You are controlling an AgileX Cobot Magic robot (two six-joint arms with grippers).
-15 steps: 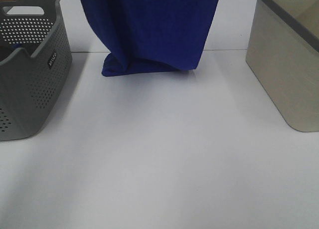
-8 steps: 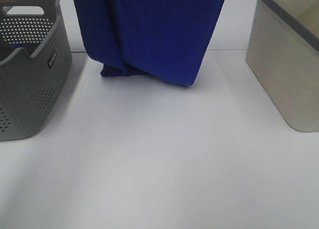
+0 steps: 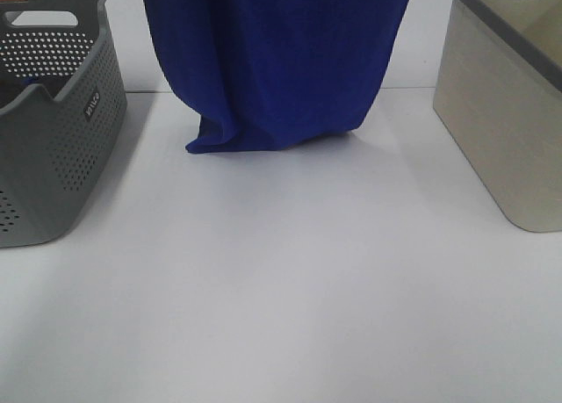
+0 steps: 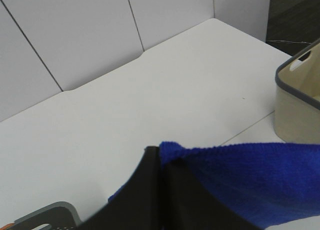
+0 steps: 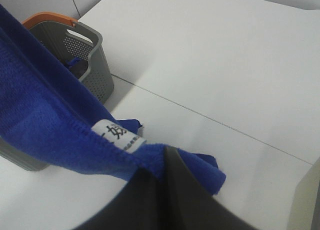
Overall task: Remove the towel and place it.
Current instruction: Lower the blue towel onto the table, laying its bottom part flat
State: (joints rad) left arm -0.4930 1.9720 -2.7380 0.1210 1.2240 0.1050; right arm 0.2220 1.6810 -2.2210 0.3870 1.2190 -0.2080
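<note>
Blue terry-cloth towel (image 3: 272, 61) is hanging like a curtain over the far middle of the white table (image 3: 290, 289). Its bottom hem is bunched up and touching the tabletop, and the rest goes up out of the overhead shot.

The left gripper (image 4: 160, 162) is pinched tight on one top corner. The right gripper (image 5: 162, 165) is clamped on the other corner, right beside the white sewn-in label (image 5: 119, 136). So the top edge is stretched side to side between the two arms, and the cloth drops straight down below both of them. Neither arm is really nearer, it's a shared hold.

The grey perforated plastic basket (image 3: 53, 157) sits off to the left and the beige bin (image 3: 500, 131) to the right, both clear of the towel.

My guess: since the hem is already down at the far side, laying it flat means bringing both hands toward the near edge together while lowering. If one hand gets ahead of the other, it'll land skewed.
</note>
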